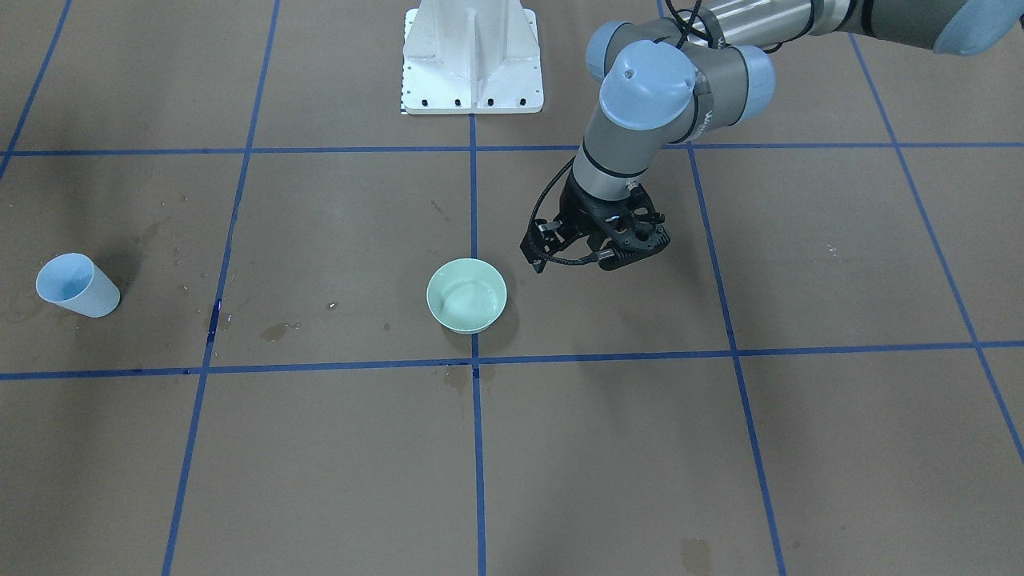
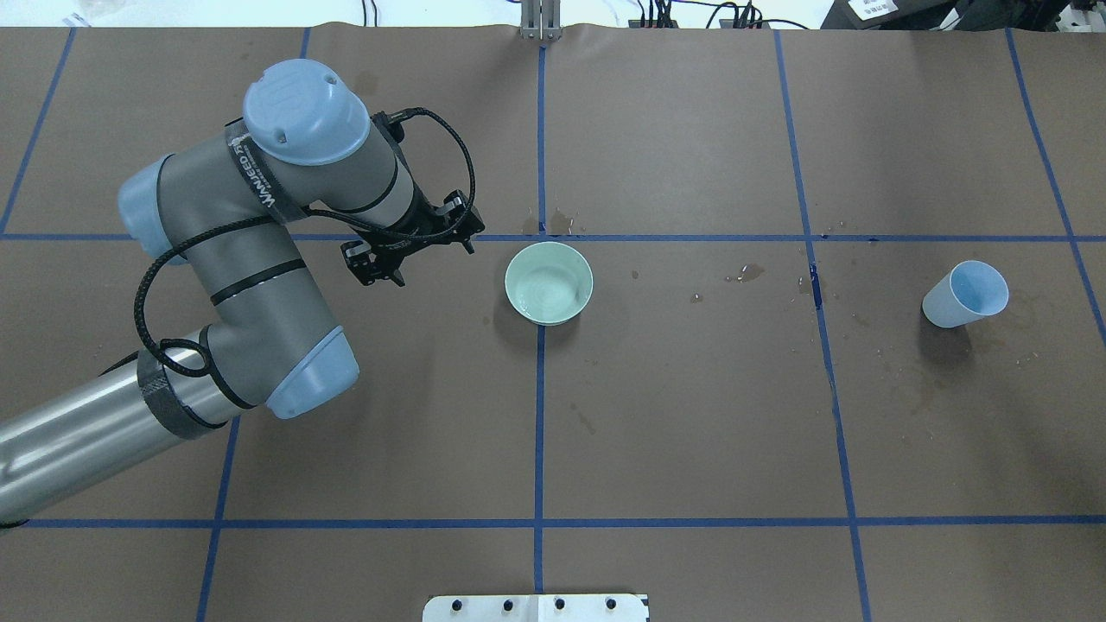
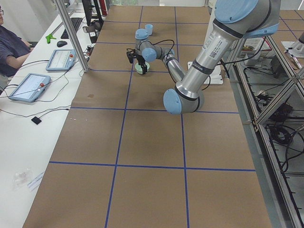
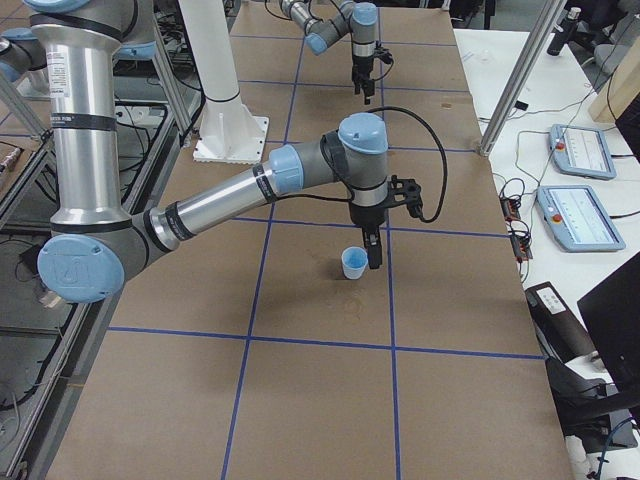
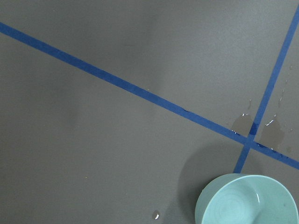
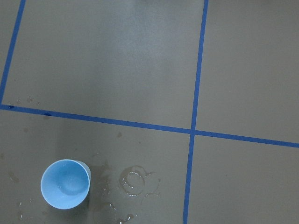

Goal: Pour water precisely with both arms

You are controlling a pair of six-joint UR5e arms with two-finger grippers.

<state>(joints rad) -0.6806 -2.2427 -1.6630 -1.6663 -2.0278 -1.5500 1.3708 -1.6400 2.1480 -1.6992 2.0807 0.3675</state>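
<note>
Bowl (image 1: 466,294) beside left gripper (image 1: 596,248), cup (image 4: 354,263) beside right gripper (image 4: 373,258); both grippers open; misaligned closure could tip either.

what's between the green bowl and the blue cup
No objects: in the overhead view, only small wet stains and one blue tape line separate the green bowl and blue cup.

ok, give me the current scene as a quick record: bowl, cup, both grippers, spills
bowl: pale green, upright, on a blue tape line, faint sheen inside
cup: light blue, upright, far on the robot's right, contents unclear
left gripper: beside the bowl, apart from it, holding nothing; open
right gripper: shows only in the exterior right view, next to the cup; not touching it, open
wet marks: beside the cup
</note>
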